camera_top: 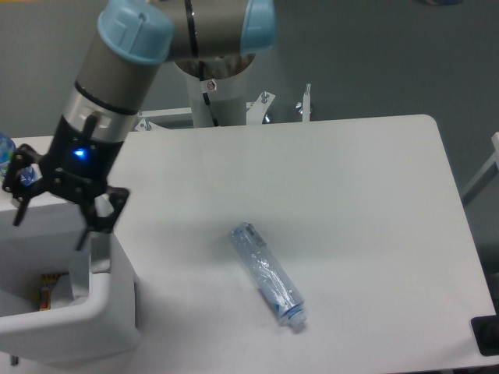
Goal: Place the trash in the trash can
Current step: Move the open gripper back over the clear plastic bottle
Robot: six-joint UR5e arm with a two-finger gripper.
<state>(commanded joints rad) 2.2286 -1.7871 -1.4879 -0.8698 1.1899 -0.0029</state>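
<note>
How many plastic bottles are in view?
2: a crushed clear plastic bottle lying mid-table, and a blue-topped bottle barely showing at the left edge. The white bin may hide more.

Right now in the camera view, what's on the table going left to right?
White trash can with the open tool above it → crushed clear plastic bottle lying on the table, cap end toward the front edge.

We see the crushed bottle (267,275) lying mid-table (351,195), right of the trash can (78,319); our gripper (48,231) hangs above the can.
</note>
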